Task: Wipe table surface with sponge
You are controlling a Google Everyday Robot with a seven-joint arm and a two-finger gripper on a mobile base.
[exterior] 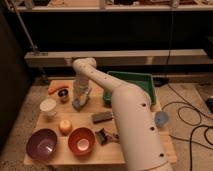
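A dark rectangular sponge [102,117] lies flat in the middle of the wooden table [115,152]. My gripper [79,103] points down at the table's left back part, just left of and behind the sponge and apart from it. It is right next to a small dark cup [63,95]. The white arm [125,115] reaches in from the lower right and hides the table's right side.
A carrot [57,88] lies at the back left. A white cup [48,106], an orange fruit [65,126], a purple bowl [41,143] and an orange bowl [81,140] fill the front left. A green tray [131,82] stands at the back right. A dark brush [104,136] lies in front.
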